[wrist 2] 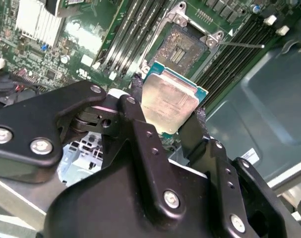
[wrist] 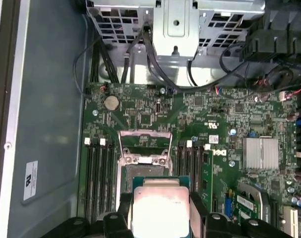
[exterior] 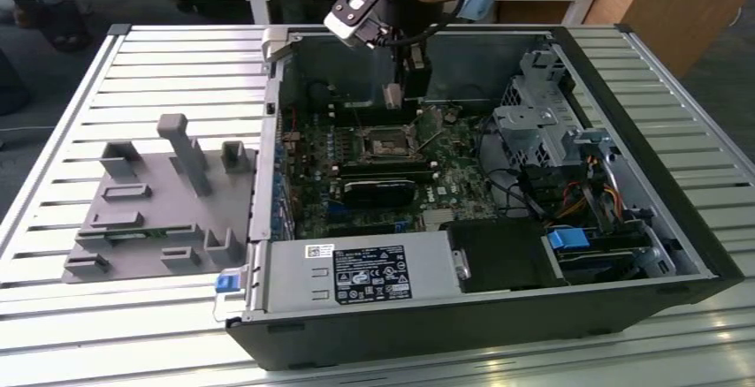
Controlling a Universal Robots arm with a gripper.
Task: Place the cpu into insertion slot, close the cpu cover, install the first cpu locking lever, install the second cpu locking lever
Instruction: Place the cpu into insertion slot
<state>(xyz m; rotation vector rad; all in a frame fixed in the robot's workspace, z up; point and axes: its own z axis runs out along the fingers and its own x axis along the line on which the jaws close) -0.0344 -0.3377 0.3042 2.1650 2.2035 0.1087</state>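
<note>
**A:** So, where does this stand? Exterior view first: the gripper [exterior: 394,97] hangs inside the open PC case [exterior: 472,330] on the slatted table [exterior: 177,69]. It has the cpu [exterior: 393,94] at its tip, above the insertion slot [exterior: 386,144] and a bit toward the case's back wall.

**B:** Yep. In the second wrist view the jaws are clamped on two opposite edges of the cpu [wrist 2: 170,99], silvery face toward the camera. The insertion slot [wrist 2: 181,48] sits just beyond it, with its recessed centre bare and nothing seated.

**A:** First wrist view agrees: the cpu [wrist: 160,208] is held clear of the green motherboard [wrist: 219,114]. Just past it is a silvery frame that I take for the cpu cover [wrist: 143,159], standing open. I can't pick out the locking levers for sure.

**B:** My read: the chip's in hand and near the socket, but none of the four steps is finished. Seating it, closing the cover and both levers are all left.
</note>
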